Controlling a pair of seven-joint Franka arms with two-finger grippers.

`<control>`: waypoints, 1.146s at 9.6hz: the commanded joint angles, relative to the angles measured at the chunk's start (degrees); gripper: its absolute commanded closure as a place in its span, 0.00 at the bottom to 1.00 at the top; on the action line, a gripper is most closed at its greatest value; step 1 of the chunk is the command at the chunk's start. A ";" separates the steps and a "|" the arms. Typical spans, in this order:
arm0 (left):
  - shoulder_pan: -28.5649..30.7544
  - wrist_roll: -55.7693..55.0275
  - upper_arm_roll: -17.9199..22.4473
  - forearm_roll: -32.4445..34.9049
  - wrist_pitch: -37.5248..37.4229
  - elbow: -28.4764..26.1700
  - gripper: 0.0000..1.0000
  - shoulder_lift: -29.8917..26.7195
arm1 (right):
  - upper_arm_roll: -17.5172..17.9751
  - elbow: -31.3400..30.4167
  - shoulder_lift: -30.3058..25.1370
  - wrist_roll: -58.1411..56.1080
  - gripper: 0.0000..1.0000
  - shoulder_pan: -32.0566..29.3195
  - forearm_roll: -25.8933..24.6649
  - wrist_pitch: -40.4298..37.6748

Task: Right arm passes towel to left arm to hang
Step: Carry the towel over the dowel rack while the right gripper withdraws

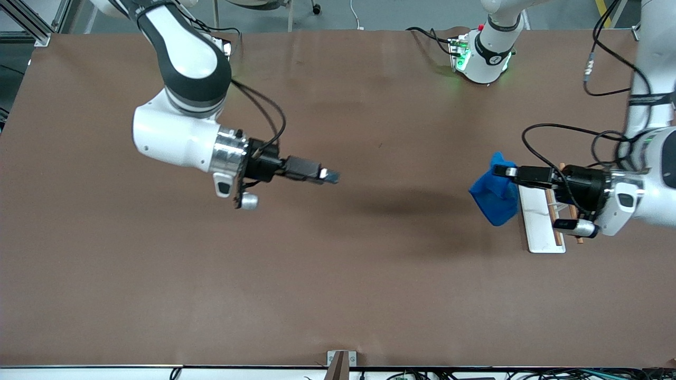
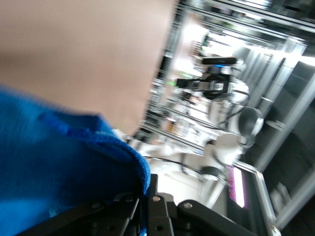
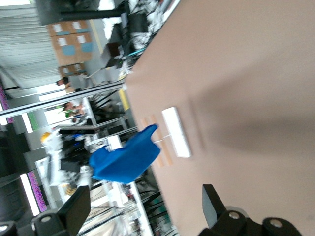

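The blue towel [image 1: 494, 198] hangs in the air from my left gripper [image 1: 500, 170], which is shut on its upper edge, just beside the rack at the left arm's end of the table. In the left wrist view the towel [image 2: 59, 162] fills the near field and its hem runs down between the closed fingers [image 2: 147, 209]. My right gripper [image 1: 331, 177] is open and empty, held above the middle of the table and pointing toward the towel. In the right wrist view its fingers [image 3: 76, 209] stand wide apart, and the towel [image 3: 125, 157] shows farther off.
A small rack with a white base [image 1: 541, 219] and wooden posts [image 1: 552, 214] stands under the left wrist; it also shows in the right wrist view [image 3: 176, 132]. The brown table [image 1: 338, 264] stretches bare between the arms. Cables loop near the left arm.
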 commanded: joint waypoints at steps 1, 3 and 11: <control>2.72 -3.08 0.33 14.83 1.12 1.86 1.00 -0.33 | -3.84 -5.88 -4.24 0.55 0.00 -1.98 -10.41 -1.10; 3.53 -5.35 1.12 25.63 3.56 1.51 1.00 -0.24 | -10.78 -6.77 -5.82 0.64 0.00 -1.89 -20.78 -6.69; 7.13 -17.95 2.00 52.23 16.94 -3.58 1.00 -1.20 | -28.66 1.11 -15.05 1.25 0.00 -1.98 -58.15 -34.63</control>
